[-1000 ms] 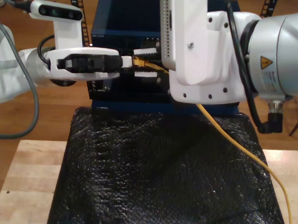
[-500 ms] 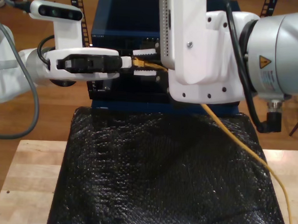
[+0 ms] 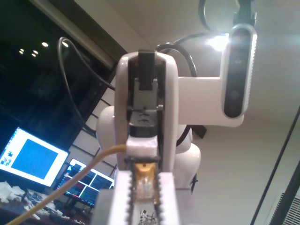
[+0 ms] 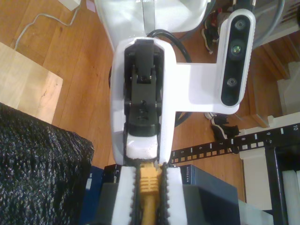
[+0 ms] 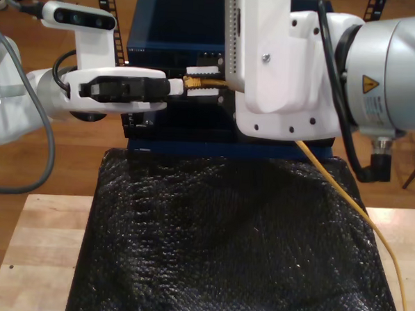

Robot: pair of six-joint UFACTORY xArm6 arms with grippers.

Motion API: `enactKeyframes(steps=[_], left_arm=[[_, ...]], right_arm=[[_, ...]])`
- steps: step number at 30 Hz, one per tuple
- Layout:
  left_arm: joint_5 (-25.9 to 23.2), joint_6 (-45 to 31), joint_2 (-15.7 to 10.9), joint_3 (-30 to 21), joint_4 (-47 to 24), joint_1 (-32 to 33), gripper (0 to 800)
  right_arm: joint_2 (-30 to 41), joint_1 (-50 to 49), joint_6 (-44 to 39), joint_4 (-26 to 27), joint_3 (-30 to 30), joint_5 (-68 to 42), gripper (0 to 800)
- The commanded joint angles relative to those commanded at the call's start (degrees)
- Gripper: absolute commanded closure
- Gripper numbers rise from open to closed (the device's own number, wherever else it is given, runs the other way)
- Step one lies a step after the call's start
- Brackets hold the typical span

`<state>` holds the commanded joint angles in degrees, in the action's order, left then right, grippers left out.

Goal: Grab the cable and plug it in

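Fingers (image 4: 123, 197) of my second gripper (image 4: 143, 187) are clamping the thin orange-yellow network cable (image 4: 149, 180) behind its plug, facing the blue rack unit (image 5: 172, 25); my first gripper (image 3: 143, 197) is pinching the same plug. Light, limp cable: grip the stiff boot.

i see a gripper (image 5: 201, 80) reaching in from 9 o'clock, serrated fingers (image 5: 198, 71) clamped on the cable (image 5: 344, 201) tip, facing the blue box (image 5: 176, 28) at 12. cable runs under a white arm (image 5: 281, 69) at 2, across the black mat (image 5: 223, 247) toward 4.
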<state>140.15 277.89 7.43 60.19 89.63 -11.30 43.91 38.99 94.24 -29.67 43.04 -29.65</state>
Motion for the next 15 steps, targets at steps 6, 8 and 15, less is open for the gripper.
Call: enactKeyframes(steps=[6, 8, 15], left_arm=[[0.9, -0.2, 0.0, 0.0, 1.1, 0.0, 252], [0.9, -0.2, 0.1, -0.1, 2.3, 0.0, 162], [0.1, -0.1, -0.2, -0.1, 3.1, -0.2, 6]], right_arm=[[0.0, 0.1, -0.1, 0.0, -0.4, 0.0, 791], [0.0, 0.0, -0.1, 0.0, -0.4, 0.0, 794], [0.0, 0.1, -0.4, -0.1, -0.3, 0.1, 799]])
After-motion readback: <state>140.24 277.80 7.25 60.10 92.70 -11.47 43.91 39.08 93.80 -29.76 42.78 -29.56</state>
